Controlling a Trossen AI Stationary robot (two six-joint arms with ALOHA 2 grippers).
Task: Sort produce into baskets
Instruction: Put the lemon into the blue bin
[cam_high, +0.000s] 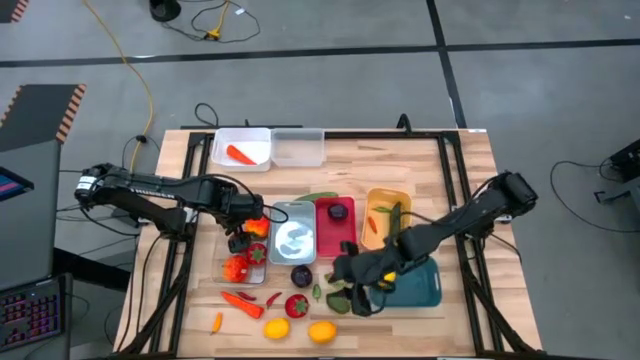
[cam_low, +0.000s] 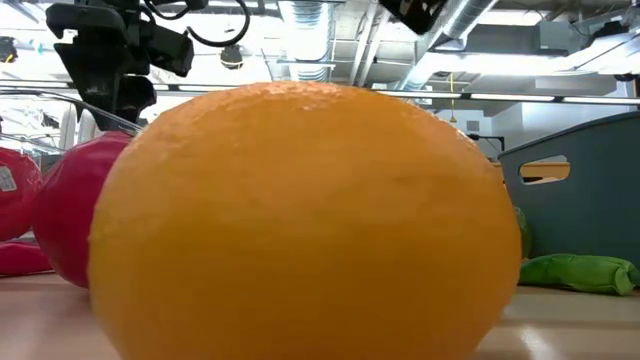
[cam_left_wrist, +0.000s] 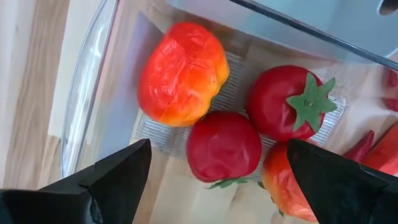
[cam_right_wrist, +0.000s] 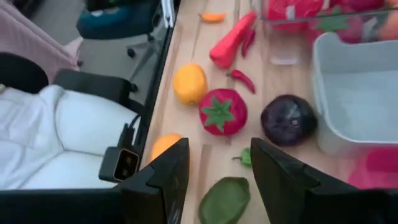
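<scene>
Hovering with fingers spread over the clear bin (cam_left_wrist: 93, 93) of tomatoes (cam_left_wrist: 224, 146), the left gripper (cam_left_wrist: 217, 180) could nudge the crowded fruit out. The right gripper (cam_right_wrist: 217, 168) — fingers part-open, pinching nothing — hangs above a rounded green vegetable on the worktop (cam_right_wrist: 186, 37), easy to miss.

A pale wooden slatted table (cam_high: 470, 170) carries everything. Far beyond the left gripper (cam_high: 243, 234) sit a white plastic bin (cam_high: 241, 147) and a clear plastic bin (cam_high: 298, 147). Between the two grippers stand a silver-grey bin (cam_high: 292, 235), a red bin (cam_high: 336, 232) and a yellow-orange bin (cam_high: 385, 210). A teal bin (cam_high: 416, 285) sits just beside the right gripper (cam_high: 353, 284). Near that gripper lie a round purple plum (cam_high: 301, 275), a red toy tomato (cam_high: 296, 305), two yellow-orange lemons (cam_high: 276, 328) and a long orange-red carrot (cam_high: 241, 302).
</scene>
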